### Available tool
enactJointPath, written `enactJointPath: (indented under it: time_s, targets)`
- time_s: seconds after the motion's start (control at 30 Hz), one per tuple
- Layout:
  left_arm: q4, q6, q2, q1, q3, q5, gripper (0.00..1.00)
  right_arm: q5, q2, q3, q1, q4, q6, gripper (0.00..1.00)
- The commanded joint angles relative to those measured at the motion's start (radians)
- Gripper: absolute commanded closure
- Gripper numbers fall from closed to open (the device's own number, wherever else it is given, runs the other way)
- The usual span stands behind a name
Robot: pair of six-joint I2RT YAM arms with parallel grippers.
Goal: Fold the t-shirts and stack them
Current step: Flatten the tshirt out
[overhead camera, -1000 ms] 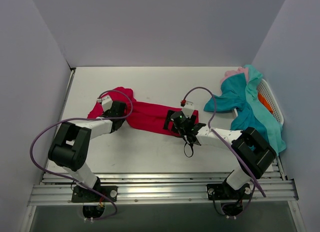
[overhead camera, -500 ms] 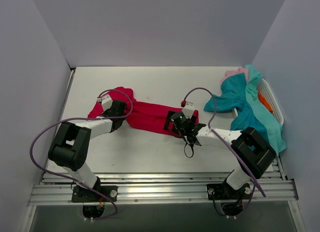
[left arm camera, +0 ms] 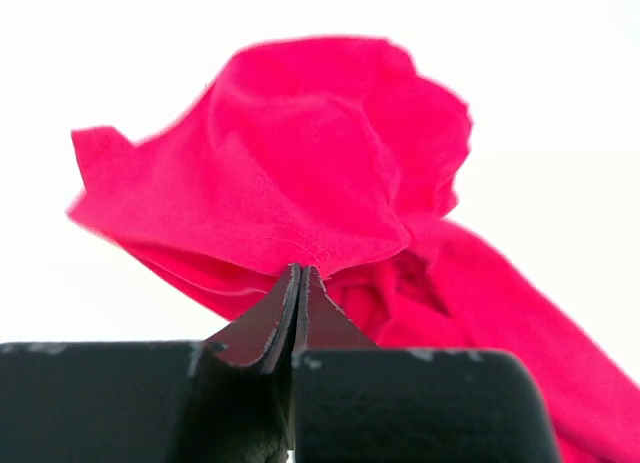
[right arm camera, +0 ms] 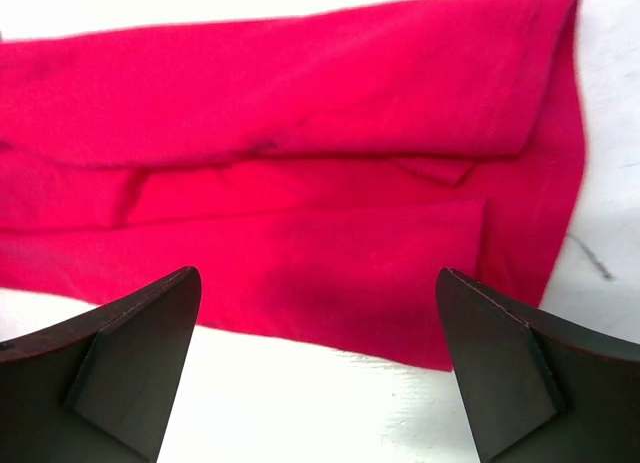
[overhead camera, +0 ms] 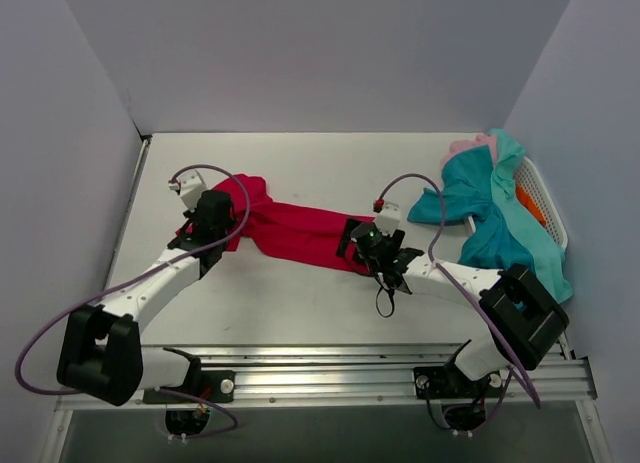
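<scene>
The red tee (overhead camera: 300, 233) lies stretched as a rumpled band across the middle of the worktop (overhead camera: 300, 163). The left hand (overhead camera: 212, 211) is closed on the tee's bunched left end. In the left wrist view the hand (left arm camera: 300, 283) has its fingers pressed together on a fold of the red cloth (left arm camera: 300, 163), which bulges up beyond them.

The right hand (overhead camera: 368, 245) is over the tee's right end with its fingers spread wide and gripping nothing. From its wrist camera, flat layers of the tee (right arm camera: 300, 183) lie between the fingertips (right arm camera: 140, 353).

The teal tees (overhead camera: 480, 198) and the pink tee (overhead camera: 470, 143) are heaped at the right, draped over the basket (overhead camera: 540, 198).
</scene>
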Motion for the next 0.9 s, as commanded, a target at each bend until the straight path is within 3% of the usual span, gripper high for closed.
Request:
enactJointPath:
  time_s: [0.0,0.4,0.7,0.87]
  targets:
    - [-0.023,0.053,-0.087,-0.001,0.019,-0.037,0.98,0.076,-0.051,-0.003,-0.025,-0.051,0.01,0.01]
    - [0.002,0.068,-0.147,0.008,-0.041,-0.033,0.98,0.067,0.042,-0.009,-0.142,0.009,0.021,0.0]
    - [-0.061,0.093,-0.383,0.02,-0.06,-0.056,0.98,0.053,0.208,0.112,-0.215,0.038,-0.011,0.02]
    - [-0.087,0.107,-0.395,0.028,-0.038,-0.056,0.98,0.018,0.222,0.149,-0.24,0.032,-0.02,0.03]
